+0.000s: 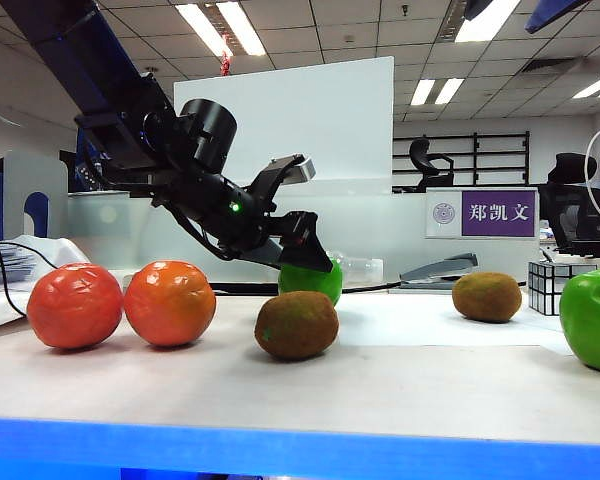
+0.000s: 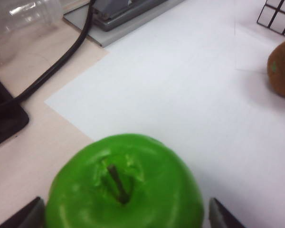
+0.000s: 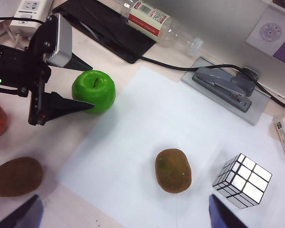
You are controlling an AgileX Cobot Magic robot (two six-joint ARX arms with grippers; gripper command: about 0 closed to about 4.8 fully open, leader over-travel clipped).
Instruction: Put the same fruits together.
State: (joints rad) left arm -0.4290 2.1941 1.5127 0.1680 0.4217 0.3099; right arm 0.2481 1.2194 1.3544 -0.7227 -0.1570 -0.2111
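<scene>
Two oranges (image 1: pixel 74 305) (image 1: pixel 170 302) sit side by side at the left. One brown kiwi (image 1: pixel 297 324) (image 3: pixel 16 176) lies near the front, and another kiwi (image 1: pixel 487 296) (image 3: pixel 173 170) (image 2: pixel 282 69) lies on the white sheet. A green apple (image 1: pixel 595 318) stands at the far right. A second green apple (image 2: pixel 126 190) (image 3: pixel 94 90) (image 1: pixel 315 282) stands upright between the black fingers (image 2: pixel 26 216) of my left gripper (image 2: pixel 126 219) (image 3: pixel 89 86) (image 1: pixel 315 235). That gripper is open and straddles the apple with a gap on each side. My right gripper (image 3: pixel 123 216) hangs open high above the table, holding nothing.
A black-and-white mirror cube (image 3: pixel 242 180) (image 1: pixel 555 285) stands by the right kiwi. At the back are a grey stapler (image 3: pixel 223 88), a lying plastic bottle (image 3: pixel 156 23), a black cable (image 2: pixel 52 69) and a power strip (image 3: pixel 33 9). A white paper sheet (image 3: pixel 147 133) covers mid-table.
</scene>
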